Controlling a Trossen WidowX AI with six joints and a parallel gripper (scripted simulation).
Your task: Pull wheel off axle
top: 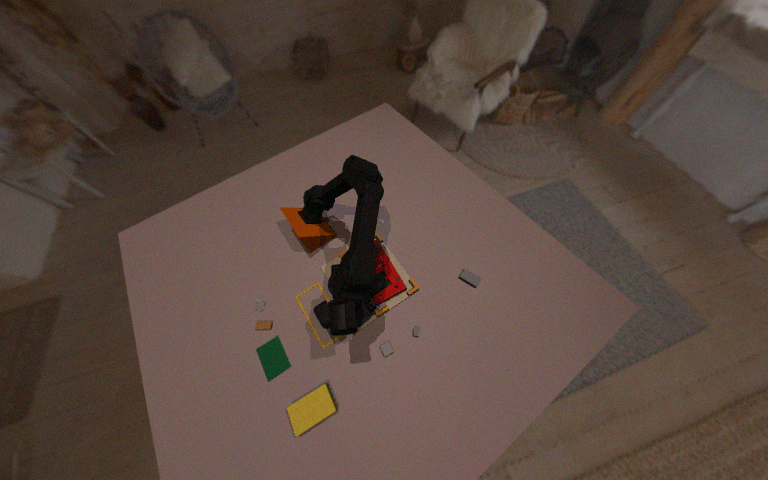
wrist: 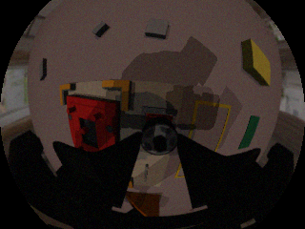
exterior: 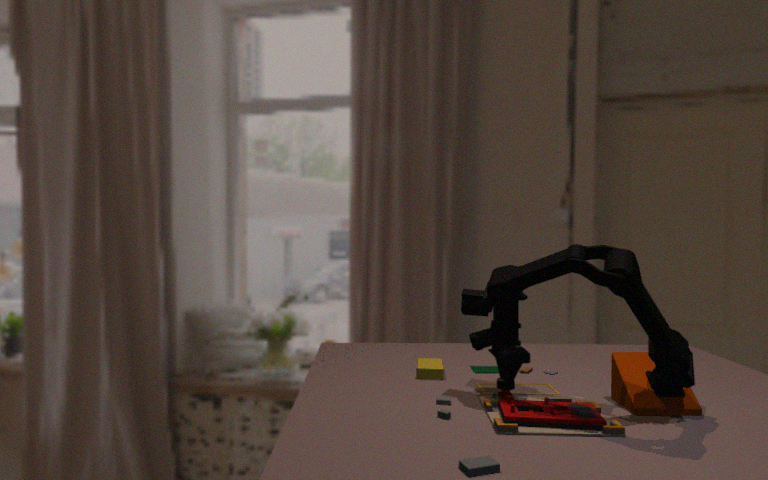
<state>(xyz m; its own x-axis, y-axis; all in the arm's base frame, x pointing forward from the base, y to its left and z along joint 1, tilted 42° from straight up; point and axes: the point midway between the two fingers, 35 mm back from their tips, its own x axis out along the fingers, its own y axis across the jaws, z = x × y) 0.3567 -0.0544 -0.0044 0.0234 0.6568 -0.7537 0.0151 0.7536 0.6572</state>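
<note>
My gripper (wrist: pixel 159 136) points straight down, fingers pinched on the wheel (wrist: pixel 156 137), a small dark round piece seen end-on between my fingertips in the wrist view. Wheel sits at the end of the red base (exterior: pixel 549 412) nearest the marked area; axle itself hidden under it, can't tell if the wheel is lifted. In the exterior view my gripper (exterior: pixel 505 383) is low, right at the red base's end. Marked area (top: pixel 313 312), a yellow outline, lies just beside the base, partly covered by my wrist in the top view.

Around: cream plate with orange corners (top: pixel 412 286) under the red base. Orange wedge (top: pixel 305 226) under my arm's mount. Green tile (top: pixel 272 357) and yellow block (top: pixel 310 409) beyond the outline, well apart. Small grey blocks (top: pixel 469 277) (top: pixel 386 348) (top: pixel 415 331) scattered near the plate, a tan chip (top: pixel 263 324) and a pale chip (top: pixel 259 305) beside the outline. Nothing sits inside the visible part of the outline.
</note>
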